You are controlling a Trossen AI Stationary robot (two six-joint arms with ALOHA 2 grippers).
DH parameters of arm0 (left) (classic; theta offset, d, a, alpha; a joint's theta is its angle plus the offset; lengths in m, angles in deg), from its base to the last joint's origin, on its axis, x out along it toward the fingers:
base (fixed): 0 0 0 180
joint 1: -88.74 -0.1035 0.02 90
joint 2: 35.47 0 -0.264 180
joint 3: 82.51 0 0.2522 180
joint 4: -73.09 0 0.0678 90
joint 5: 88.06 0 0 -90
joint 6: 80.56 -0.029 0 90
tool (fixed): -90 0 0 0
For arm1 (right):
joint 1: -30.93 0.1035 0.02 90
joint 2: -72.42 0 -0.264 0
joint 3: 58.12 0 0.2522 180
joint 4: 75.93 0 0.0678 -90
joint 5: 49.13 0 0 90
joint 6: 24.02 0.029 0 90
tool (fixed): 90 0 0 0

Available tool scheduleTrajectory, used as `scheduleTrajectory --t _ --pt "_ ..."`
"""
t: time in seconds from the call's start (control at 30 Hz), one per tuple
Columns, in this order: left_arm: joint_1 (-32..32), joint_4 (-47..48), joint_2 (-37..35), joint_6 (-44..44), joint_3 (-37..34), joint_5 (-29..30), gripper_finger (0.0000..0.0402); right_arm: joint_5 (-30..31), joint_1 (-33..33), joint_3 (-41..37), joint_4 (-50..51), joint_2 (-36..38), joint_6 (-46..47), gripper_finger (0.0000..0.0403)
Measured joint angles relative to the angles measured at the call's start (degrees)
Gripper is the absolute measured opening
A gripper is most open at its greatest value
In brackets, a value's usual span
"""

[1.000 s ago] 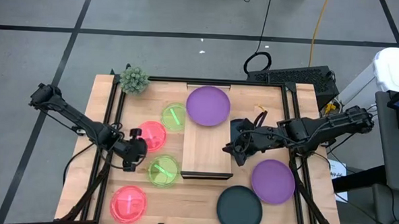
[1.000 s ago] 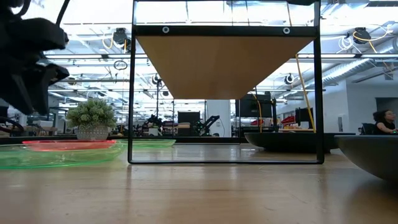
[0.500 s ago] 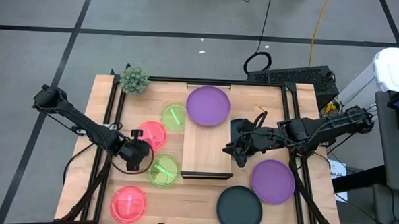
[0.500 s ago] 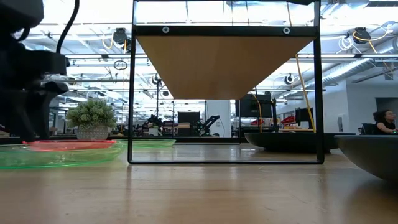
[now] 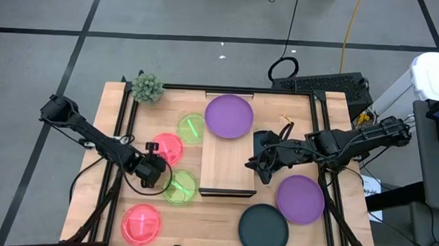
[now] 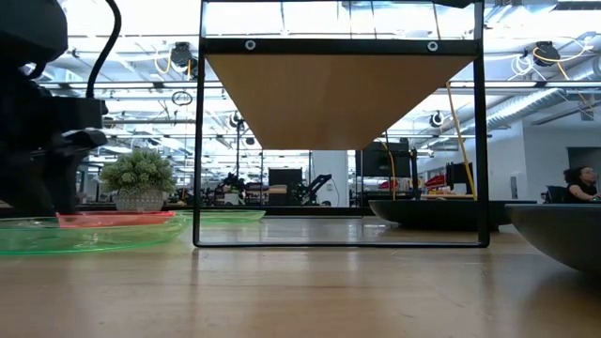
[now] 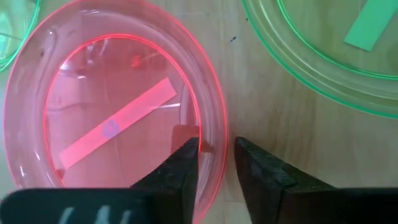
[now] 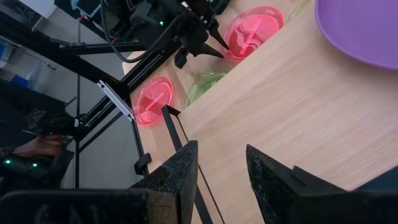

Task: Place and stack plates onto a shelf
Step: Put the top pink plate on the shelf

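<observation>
I've brought the left tool down to the pink plate; its narrow fingers now straddle the rim at 7 o'clock, ready to pinch. The right tool waits, narrowly open, over the shelf.

A small green plant stands at the far left corner of the wooden tabletop, in a pale pot in the low view. Beyond the far right edge, a black keyboard lies on the grey floor, beside a coiled black cable and a yellow cable. A seated person shows far right, possibly at a desk.
</observation>
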Motion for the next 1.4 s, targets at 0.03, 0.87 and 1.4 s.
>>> scheduleTrajectory --t 0.03,0.87,1.4 --pt "0.0 0.0 -0.04 -0.03 0.0 -0.14 0.0097 0.0 0.0 0.0 0.0 0.0 0.0 0.0118" --pt "-0.04 8.63 0.01 -2.53 11.8 1.14 0.0004 0.23 -0.04 0.0 0.01 0.0 -0.07 0.0118" --pt "1.14 18.16 -0.01 -9.94 26.18 1.38 0.0003 0.48 -0.06 0.0 0.02 0.0 -0.85 0.0118"
